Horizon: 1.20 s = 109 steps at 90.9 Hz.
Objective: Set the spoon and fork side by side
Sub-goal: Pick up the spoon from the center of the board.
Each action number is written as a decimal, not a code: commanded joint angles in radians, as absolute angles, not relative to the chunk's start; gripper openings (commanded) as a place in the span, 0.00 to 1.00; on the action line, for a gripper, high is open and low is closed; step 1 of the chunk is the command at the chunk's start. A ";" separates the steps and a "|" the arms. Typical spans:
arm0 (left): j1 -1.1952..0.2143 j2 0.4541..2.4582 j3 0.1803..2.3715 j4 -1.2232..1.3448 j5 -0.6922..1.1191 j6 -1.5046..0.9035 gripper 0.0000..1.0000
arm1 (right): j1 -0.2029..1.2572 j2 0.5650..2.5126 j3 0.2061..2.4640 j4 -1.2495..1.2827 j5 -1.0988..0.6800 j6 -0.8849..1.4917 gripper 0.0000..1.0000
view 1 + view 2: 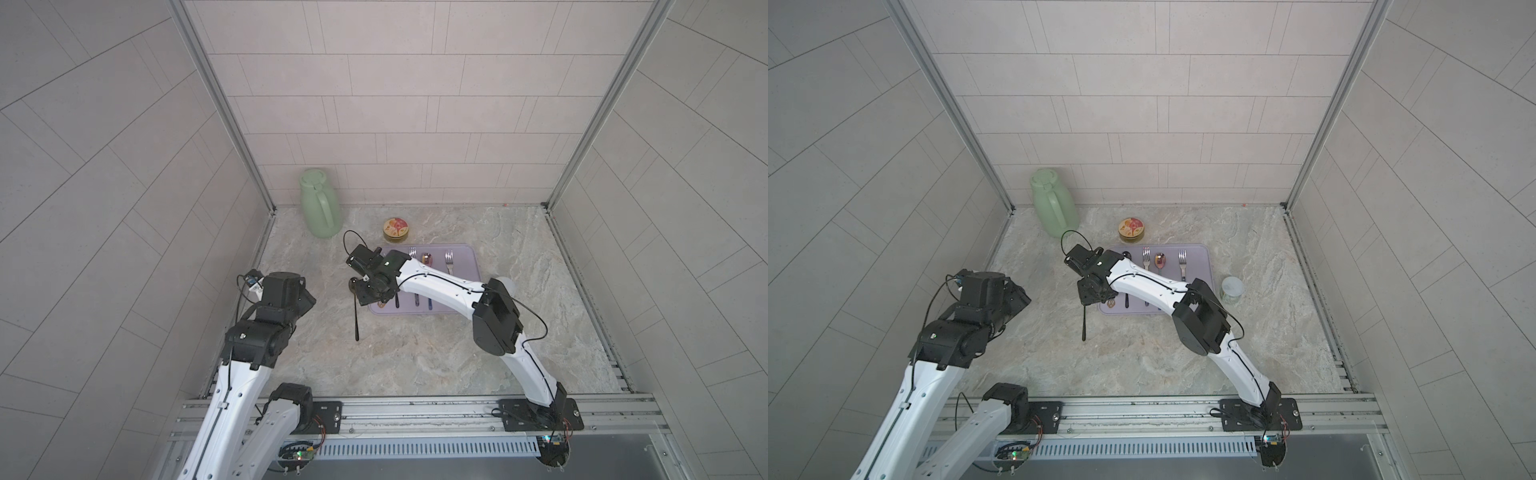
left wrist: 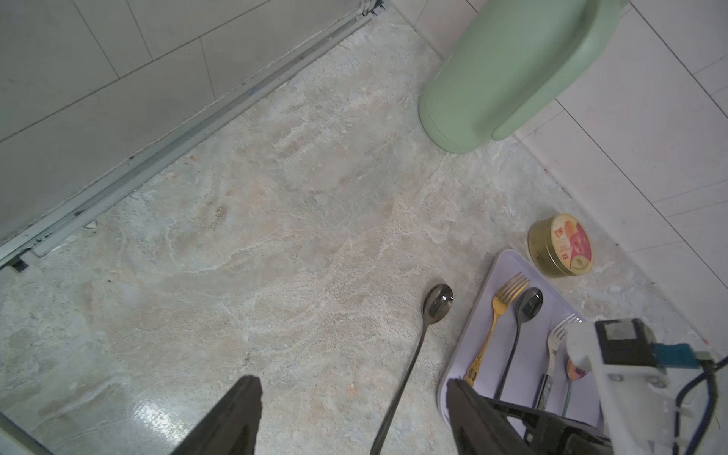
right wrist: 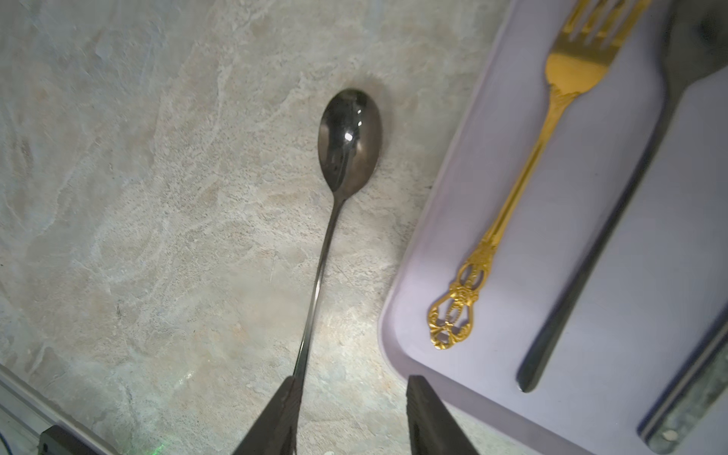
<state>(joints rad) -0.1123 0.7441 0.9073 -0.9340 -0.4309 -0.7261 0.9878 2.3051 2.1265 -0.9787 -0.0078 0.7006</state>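
Tabletop: marbled stone look in grey and beige [image 1: 415, 353], glossy, with a glare patch in the left wrist view.
Room: pale tiled walls [image 1: 395, 104] close the back and both sides; metal rails [image 1: 232, 108] run up the back corners and along the front edge.
Back corner: green jug [image 1: 320, 208] upright against the back wall, on the left.
Tin: round and gold-sided [image 2: 561, 246], just behind the tray; its lid carries a fruit picture and small print too fine to read.
Tray: lilac [image 1: 467, 257], right of centre, with the cutlery lying parallel and heads toward the back wall.
On the tray: gold fork [image 3: 512, 205] nearest the left rim, then black spoon [image 2: 528, 305], silver fork [image 2: 555, 338] and rose spoon [image 1: 427, 259].
Jar: white-lidded [image 1: 1231, 289], just right of the tray.
Long spoon: dark [image 3: 350, 138], flat on the tabletop just left of the tray, apart from it, bowl toward the back wall, roughly parallel to the gold fork.
Right arm: reaches from the front right base across the tray's front half, wrist bent down.
Right pincer: spread [image 3: 352, 378] low over the long spoon's handle, which passes close by one finger; nothing pinched.
Left arm: folded at the front left, elbow raised.
Left pincer: spread wide [image 2: 351, 380] above the tabletop, holding nothing.
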 commanded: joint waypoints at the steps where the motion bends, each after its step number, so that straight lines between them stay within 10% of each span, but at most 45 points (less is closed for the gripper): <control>1: -0.053 0.766 0.919 -0.979 -0.367 -0.673 0.75 | 1.010 2.362 2.201 -1.044 0.031 0.729 0.48; 96: -0.008 0.721 0.874 -0.900 -0.217 -0.643 0.76 | 1.084 2.613 2.416 -1.110 0.137 0.730 0.40; 109: -0.008 0.720 0.874 -0.896 -0.201 -0.643 0.76 | 1.090 2.627 2.416 -1.114 0.157 0.701 0.24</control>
